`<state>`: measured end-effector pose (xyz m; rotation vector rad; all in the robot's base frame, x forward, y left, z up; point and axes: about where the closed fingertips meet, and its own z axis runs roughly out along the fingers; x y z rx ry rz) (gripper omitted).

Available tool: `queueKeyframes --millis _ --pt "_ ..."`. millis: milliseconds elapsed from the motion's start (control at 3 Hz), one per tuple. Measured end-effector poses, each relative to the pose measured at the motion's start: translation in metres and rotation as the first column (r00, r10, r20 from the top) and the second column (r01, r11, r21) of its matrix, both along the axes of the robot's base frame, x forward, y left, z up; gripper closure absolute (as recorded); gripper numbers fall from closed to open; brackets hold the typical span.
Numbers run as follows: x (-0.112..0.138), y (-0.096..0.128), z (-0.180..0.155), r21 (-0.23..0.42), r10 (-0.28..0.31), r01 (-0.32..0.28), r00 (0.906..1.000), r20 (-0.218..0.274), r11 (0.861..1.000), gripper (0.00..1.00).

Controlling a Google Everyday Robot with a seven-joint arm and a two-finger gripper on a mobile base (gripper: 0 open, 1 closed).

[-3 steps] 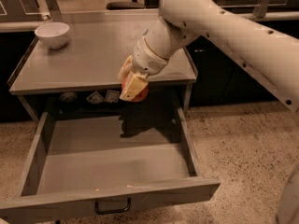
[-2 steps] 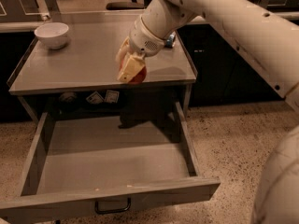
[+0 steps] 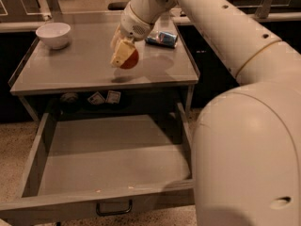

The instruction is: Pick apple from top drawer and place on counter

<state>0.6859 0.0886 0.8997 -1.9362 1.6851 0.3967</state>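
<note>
Red apple (image 3: pixel 131 60), pinched by the gripper (image 3: pixel 123 54) above the counter (image 3: pixel 70 72); white bowl (image 3: pixel 53 34) at the counter's far-left corner, blue can (image 3: pixel 162 38) far-right.

Dim, warm light, probably from overhead. The gripper (image 3: pixel 123 54), clasping the apple (image 3: pixel 130 60), hangs over the counter (image 3: pixel 70 67) and throws a soft shadow onto it. The drawer (image 3: pixel 108 157) back lies in deep shade; the near arm (image 3: pixel 244 140) is brightest.
</note>
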Motion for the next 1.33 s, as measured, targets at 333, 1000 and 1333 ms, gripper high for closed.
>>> queueKeyframes --millis 333,1000,1333 --pt "0.032 0.015 -0.035 0.010 -0.010 0.010 0.9997 -0.020 1.000 1.00" --pt "0.044 0.018 -0.054 0.018 -0.018 0.019 0.9992 -0.035 1.000 0.81" --pt "0.044 0.018 -0.054 0.018 -0.018 0.019 0.9992 -0.035 1.000 0.58"
